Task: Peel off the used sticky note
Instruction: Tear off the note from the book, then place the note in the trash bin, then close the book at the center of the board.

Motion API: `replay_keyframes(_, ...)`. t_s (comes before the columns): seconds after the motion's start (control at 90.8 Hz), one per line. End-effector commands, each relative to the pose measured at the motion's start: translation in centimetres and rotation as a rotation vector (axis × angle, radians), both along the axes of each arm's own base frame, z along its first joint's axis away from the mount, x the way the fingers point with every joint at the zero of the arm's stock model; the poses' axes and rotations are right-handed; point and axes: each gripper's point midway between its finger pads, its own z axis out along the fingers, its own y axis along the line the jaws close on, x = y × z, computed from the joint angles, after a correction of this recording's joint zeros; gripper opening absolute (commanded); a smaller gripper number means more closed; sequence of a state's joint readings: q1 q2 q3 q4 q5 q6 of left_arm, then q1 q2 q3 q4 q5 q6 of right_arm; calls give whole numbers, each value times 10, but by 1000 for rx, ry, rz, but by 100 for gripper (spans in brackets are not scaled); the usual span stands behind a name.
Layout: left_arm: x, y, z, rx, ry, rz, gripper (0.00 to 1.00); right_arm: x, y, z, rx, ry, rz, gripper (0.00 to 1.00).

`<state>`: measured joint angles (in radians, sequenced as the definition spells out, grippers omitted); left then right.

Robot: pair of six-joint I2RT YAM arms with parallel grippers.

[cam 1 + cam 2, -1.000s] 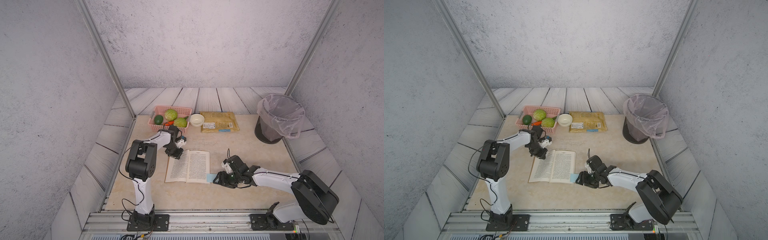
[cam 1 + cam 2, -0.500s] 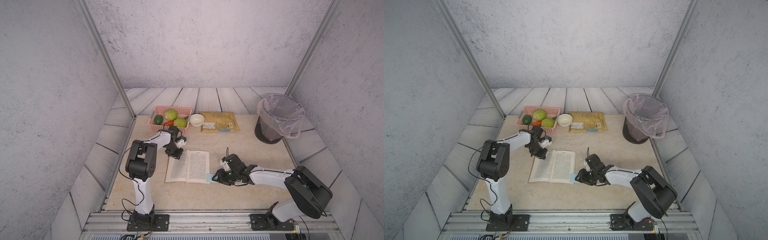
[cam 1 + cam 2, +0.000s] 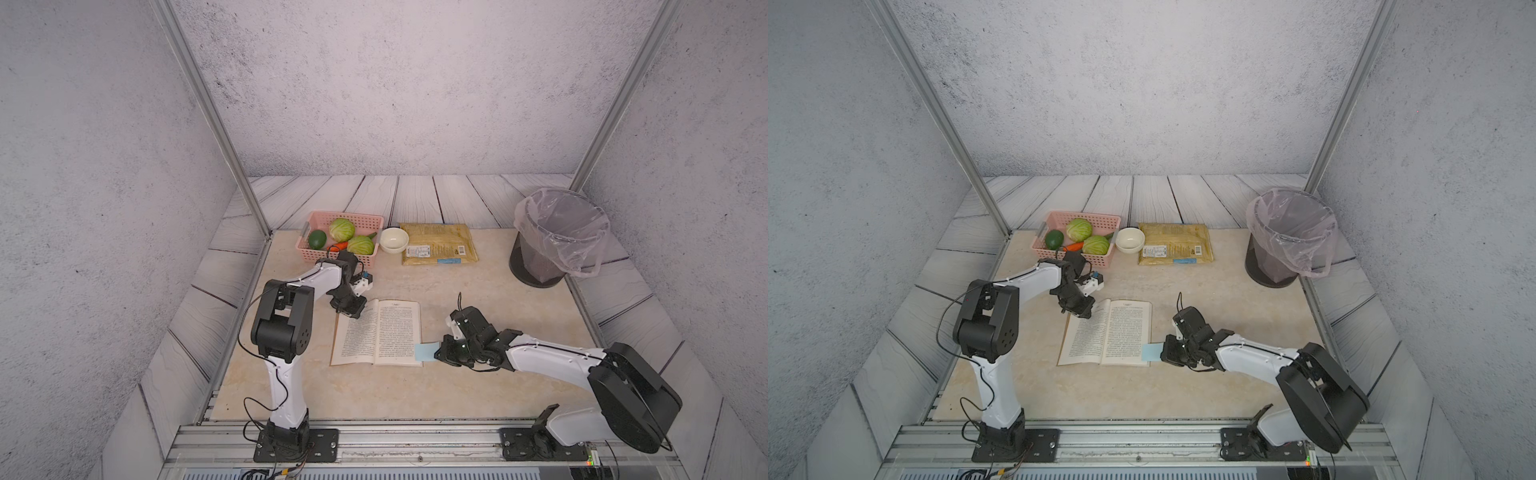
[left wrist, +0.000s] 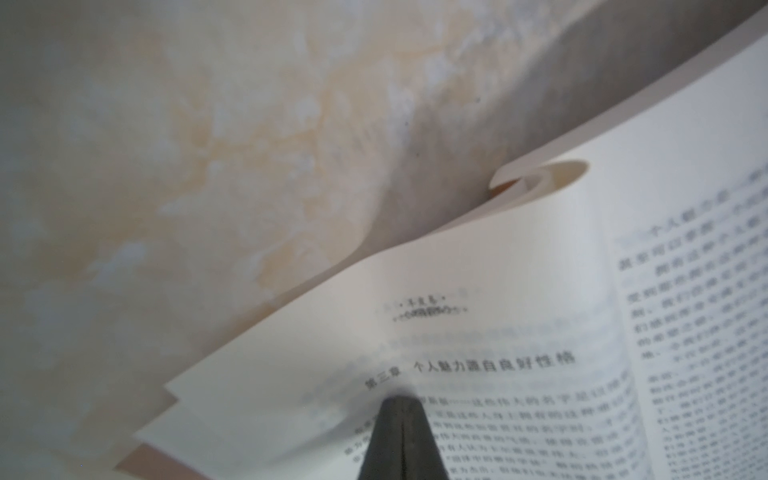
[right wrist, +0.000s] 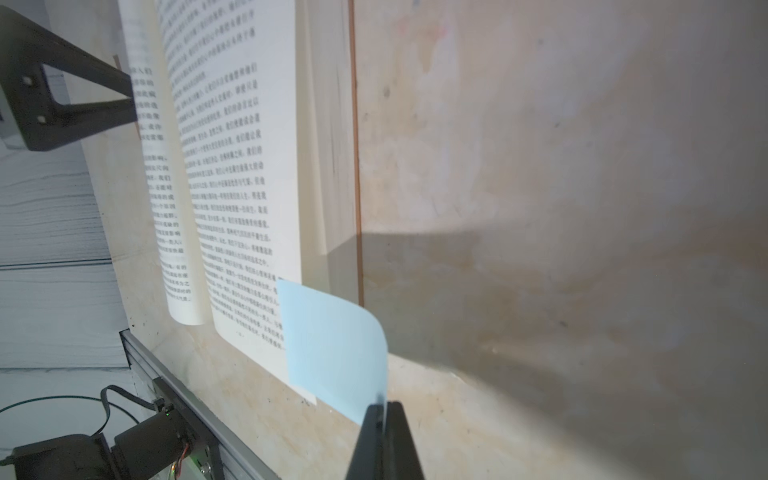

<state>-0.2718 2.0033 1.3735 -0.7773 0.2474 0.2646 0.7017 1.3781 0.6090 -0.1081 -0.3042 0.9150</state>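
Pale blue sticky note (image 5: 332,353) clings to the near outer corner of the open book's (image 3: 378,332) right-hand page, its curled free edge pinched in the closed right gripper (image 5: 382,409). Left gripper (image 4: 401,401), jaws together and holding nothing, rests its tip on the left-hand page's far corner.

You see a pale blue sticky note (image 3: 427,351) on a cream book (image 3: 395,332) printed in black text. Your table (image 3: 457,291) is mottled beige marble. The basket (image 3: 365,220) is pink, the cabbages (image 3: 342,229) green, the bowl (image 3: 394,240) white, and the bin (image 3: 536,266) black.
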Motion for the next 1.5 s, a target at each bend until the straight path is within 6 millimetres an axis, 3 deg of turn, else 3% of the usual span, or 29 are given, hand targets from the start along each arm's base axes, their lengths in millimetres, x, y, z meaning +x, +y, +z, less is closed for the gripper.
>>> replay_keyframes(0.0,-5,12,-13,68,13,5,0,4,-26,6,-96,-41,-73,0)
replay_keyframes(0.275,-4,12,-13,68,11,4,0,11,-65,36,-141,-171,-228,0)
replay_keyframes(0.341,-4,12,-13,68,12,5,0,15,-68,52,-136,-227,-229,0)
replay_keyframes(0.429,-4,12,-13,68,12,5,0,27,-71,96,-136,-340,-204,0)
replay_keyframes(0.462,-5,12,-13,69,13,5,0,34,-74,123,-141,-395,-205,0)
replay_keyframes(0.506,-4,12,-13,68,13,5,0,38,-86,145,-196,-438,-202,0)
replay_keyframes(0.572,-4,12,-13,69,13,5,0,53,-102,197,-224,-525,-232,0)
replay_keyframes(0.76,-4,13,-13,69,14,5,0,102,-189,292,-247,-588,-482,0)
replay_keyframes(0.914,-4,12,-13,70,15,5,0,151,-254,339,-271,-603,-670,0)
replay_keyframes(1.013,-4,12,-13,70,15,5,0,183,-301,350,-299,-595,-794,0)
replay_keyframes(1.123,-4,12,-13,69,13,5,0,219,-348,343,-304,-562,-908,0)
replay_keyframes(1.2,-4,12,-13,69,14,6,0,241,-367,335,-319,-533,-938,0)
replay_keyframes(1.266,-4,12,-13,68,14,4,0,256,-378,317,-338,-472,-945,2)
replay_keyframes(1.398,-4,12,-13,68,14,6,0,280,-379,287,-316,-405,-897,17)
replay_keyframes(1.486,-5,12,-13,69,17,6,0,293,-373,287,-276,-427,-844,32)
